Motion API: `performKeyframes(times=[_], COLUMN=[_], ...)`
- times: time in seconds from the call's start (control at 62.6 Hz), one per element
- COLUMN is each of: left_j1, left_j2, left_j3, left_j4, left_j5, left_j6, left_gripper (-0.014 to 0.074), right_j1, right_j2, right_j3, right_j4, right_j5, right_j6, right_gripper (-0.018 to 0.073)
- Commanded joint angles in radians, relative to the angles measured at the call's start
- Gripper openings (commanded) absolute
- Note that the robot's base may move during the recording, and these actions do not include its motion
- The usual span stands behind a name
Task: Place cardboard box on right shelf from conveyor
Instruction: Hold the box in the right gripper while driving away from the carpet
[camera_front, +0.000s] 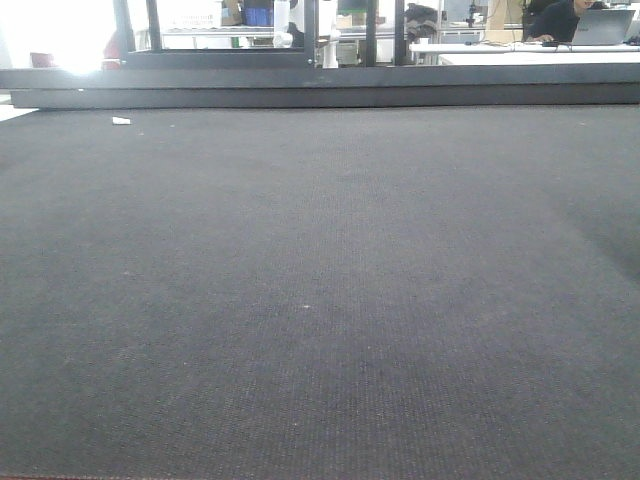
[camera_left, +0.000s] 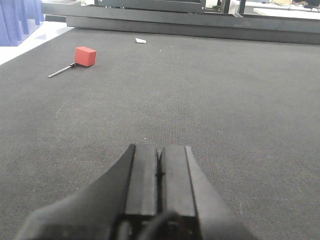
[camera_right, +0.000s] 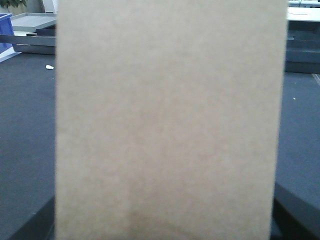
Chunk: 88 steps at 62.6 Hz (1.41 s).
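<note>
Conveyor belting of dark grey, finely woven-looking material (camera_front: 320, 300) fills the front view from the near edge to a dark rail (camera_front: 320, 85) along its far side, and no carton lies on it there. Far beyond the rail sit office desks and a person at a grey laptop (camera_front: 603, 25).

Next in size, the plain tan cardboard box (camera_right: 170, 115) blocks almost the whole right wrist view, with a smooth unmarked face upright and very close to the lens. The right hand (camera_right: 162, 222) has it clamped: dark fingers (camera_right: 295, 215) show at both lower corners, one on each long side. By my reading the box is already off the belt, gripped across its narrow width so the long faces stay free to slide onto the shelf. The steel shelf itself cannot be made out in any view.

The left hand (camera_left: 159, 150) hangs low over the belt with its black pads pressed together and nothing between them. It looks parked out of the way.

At the far left of the belt lies a small red block (camera_left: 85, 56) with a thin metal rod (camera_left: 61, 72) touching it. A white scrap (camera_left: 140, 40) lies farther off, near the rail. All are well apart from both hands and should not hinder the carry.
</note>
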Motion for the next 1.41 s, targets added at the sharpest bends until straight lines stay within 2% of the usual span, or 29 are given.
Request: performKeyframes(times=[0.0, 1.391], left_j1=[0.001, -0.001], left_j2=[-0.010, -0.010], left_j3=[0.006, 0.006], left_j4=[-0.006, -0.006], left_j5=[-0.085, -0.085], left_j6=[0.000, 0.000], left_gripper=[-0.0116, -0.0116], right_j1=[-0.007, -0.002], right_j2=[0.013, 0.013], right_j3=[-0.025, -0.025], right_j4=[0.001, 0.001], right_j5=[-0.096, -0.096], right_j6=[-0.009, -0.009], right_gripper=[0.0026, 0.0026])
